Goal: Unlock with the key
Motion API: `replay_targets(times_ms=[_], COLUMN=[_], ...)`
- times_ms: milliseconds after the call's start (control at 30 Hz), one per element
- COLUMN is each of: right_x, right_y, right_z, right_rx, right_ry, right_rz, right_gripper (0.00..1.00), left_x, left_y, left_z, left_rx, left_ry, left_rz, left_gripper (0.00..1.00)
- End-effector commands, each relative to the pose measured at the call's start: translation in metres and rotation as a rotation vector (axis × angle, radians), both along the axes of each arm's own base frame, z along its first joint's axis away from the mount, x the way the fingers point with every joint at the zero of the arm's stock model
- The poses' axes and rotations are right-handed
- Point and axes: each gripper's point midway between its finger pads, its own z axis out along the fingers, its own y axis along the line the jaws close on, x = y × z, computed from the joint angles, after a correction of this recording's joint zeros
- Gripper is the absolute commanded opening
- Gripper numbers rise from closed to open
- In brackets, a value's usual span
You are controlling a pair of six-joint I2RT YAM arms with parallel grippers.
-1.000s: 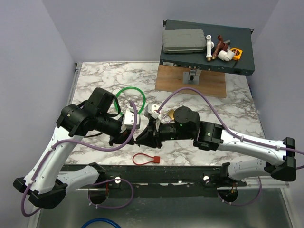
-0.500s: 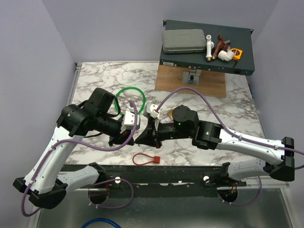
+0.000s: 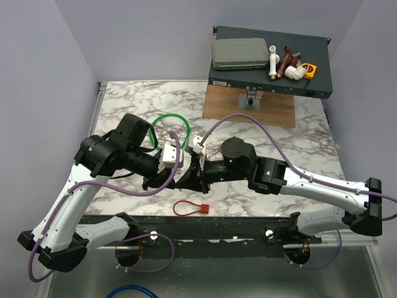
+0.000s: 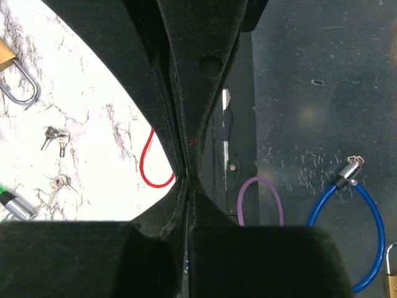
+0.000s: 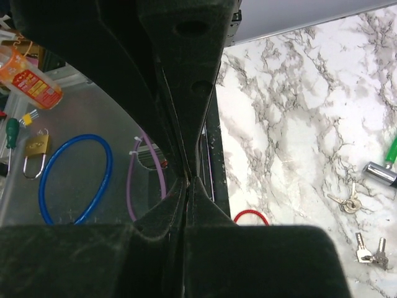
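A small red cable lock and its thin red cord loop [image 3: 183,208] lie on the marble near the table's front edge. Part of the cord shows in the left wrist view [image 4: 149,167] and the right wrist view [image 5: 250,215]. The brass padlock [image 4: 5,57] with its silver shackle lies further back. My left gripper [image 3: 152,182] and right gripper [image 3: 189,179] hover side by side just behind the cord. Both are shut with nothing seen between the jaws, in the left wrist view [image 4: 187,180] and the right wrist view [image 5: 188,180].
A green cable loop [image 3: 170,127] lies behind the grippers. Small loose silver keys [image 4: 56,139] [image 5: 347,202] lie on the marble. A blue cable loop [image 4: 356,230] and another padlock [image 5: 36,146] lie on the lower shelf beyond the front edge. A wooden board [image 3: 248,108] and a grey box [image 3: 273,81] stand at the back.
My right arm has shifted a little to the left, and its wrist now covers the padlock in the top view. The left arm and the red cord have not moved.
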Motion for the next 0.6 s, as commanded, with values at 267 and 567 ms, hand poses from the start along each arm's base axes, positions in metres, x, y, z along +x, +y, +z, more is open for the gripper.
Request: replay_targets(times_ms=[267, 567], right_x=[0.015, 0.008], right_y=[-0.016, -0.021], right_z=[0.031, 0.025], right_rx=[0.08, 0.047], right_ry=[-0.006, 0.008], right_rz=[-0.052, -0.02], right_gripper=[0.01, 0.01], left_x=[-0.003, 0.002], left_y=[-0.005, -0.007], left_z=[0.011, 0.013], left_rx=[-0.042, -0.039], left_ry=[-0.012, -0.019], left_rz=[-0.029, -0.013], left_gripper=[0.0, 0.0])
